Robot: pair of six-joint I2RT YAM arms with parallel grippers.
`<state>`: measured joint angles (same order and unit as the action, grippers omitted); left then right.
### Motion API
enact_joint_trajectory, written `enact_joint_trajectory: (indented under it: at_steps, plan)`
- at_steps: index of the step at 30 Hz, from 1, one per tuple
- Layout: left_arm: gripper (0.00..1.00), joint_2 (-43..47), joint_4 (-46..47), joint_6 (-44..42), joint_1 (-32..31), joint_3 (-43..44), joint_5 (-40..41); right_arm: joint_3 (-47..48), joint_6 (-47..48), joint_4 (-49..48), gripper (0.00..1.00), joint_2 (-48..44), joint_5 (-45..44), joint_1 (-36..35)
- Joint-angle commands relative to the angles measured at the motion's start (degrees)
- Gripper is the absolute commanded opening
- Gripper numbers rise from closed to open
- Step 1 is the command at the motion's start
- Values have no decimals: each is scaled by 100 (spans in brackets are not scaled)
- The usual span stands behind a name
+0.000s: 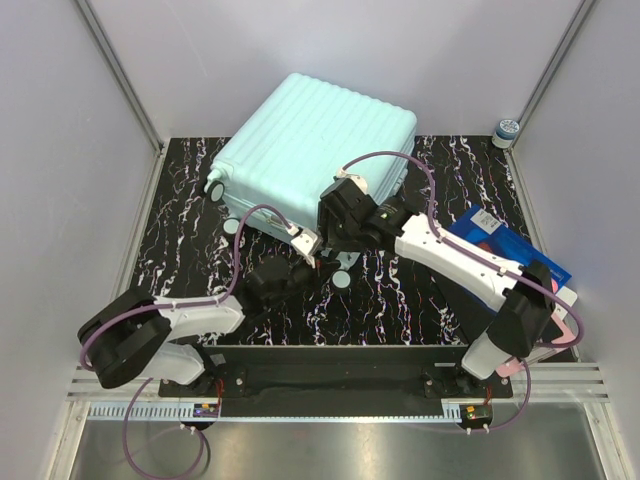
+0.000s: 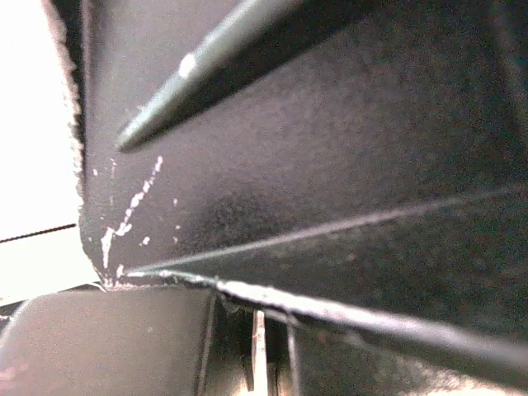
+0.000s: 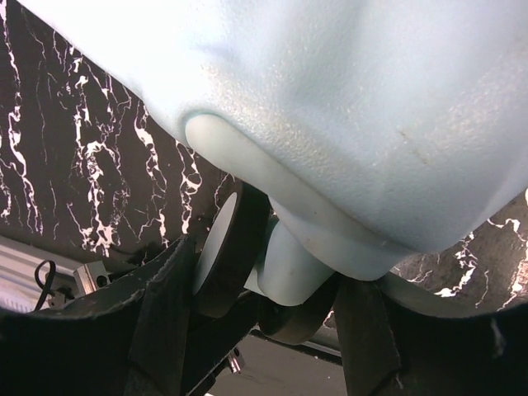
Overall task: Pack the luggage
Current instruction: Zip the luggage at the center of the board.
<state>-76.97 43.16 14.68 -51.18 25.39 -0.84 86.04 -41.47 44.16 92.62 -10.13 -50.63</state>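
The luggage (image 1: 310,140) lies beyond both arms; the open right pincer (image 3: 264,330) straddles its near wheel (image 3: 216,243), the left pincer (image 1: 300,265) closed alongside.

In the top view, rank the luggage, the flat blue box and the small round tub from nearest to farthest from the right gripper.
1. luggage: table centre, its near edge at the right gripper.
2. flat blue box: right side, beside the right arm.
3. small round tub: far right corner.
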Motion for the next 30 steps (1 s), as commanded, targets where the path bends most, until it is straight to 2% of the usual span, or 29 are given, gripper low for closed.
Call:
enact_joint_trajectory:
  at_steps: [1, 2, 3, 4, 6, 7, 9, 10, 11, 14, 20, 26, 30]
  plan:
    - [0, -11, 149, 158, 152, 54, -135, 317, 781, -2421, 1, 371, 741, -474]
    - [0, -28, 140, 167, 169, 54, -153, 247, 816, -2421, 4, 327, 697, -474]
    - [0, -81, 114, 202, 178, 71, -162, 203, 842, -2395, 13, 205, 575, -474]
    - [0, -107, 131, 220, 196, 63, -171, 159, 869, -2377, 29, 143, 504, -474]
    - [0, -204, 167, 281, 205, 72, -197, 1, 948, -2290, 46, -119, 259, -465]
    - [0, -231, 184, 299, 231, 98, -215, -52, 974, -2254, 64, -217, 170, -465]
    - [0, -292, 184, 343, 231, 124, -241, -297, 1027, -2114, 76, -576, -172, -465]
    - [0, -310, 184, 352, 248, 133, -250, -498, 1071, -2061, 86, -709, -287, -456]
    - [0, -327, 184, 360, 257, 142, -267, -614, 1080, -2009, 89, -858, -514, -456]
    - [0, -336, 158, 369, 257, 160, -320, -1106, 1097, -1789, 97, -1552, -919, -430]
    - [0, -371, 219, 404, 258, 107, -338, -2099, 1097, -1306, 98, -3028, -1421, -369]
    - [0, -442, 395, 387, 258, 45, -505, -2882, 1071, -1278, 99, -3373, -1404, -351]
    - [0, -389, -7, 264, 266, 54, -321, -3154, 870, -1278, 99, -3198, -1465, -333]
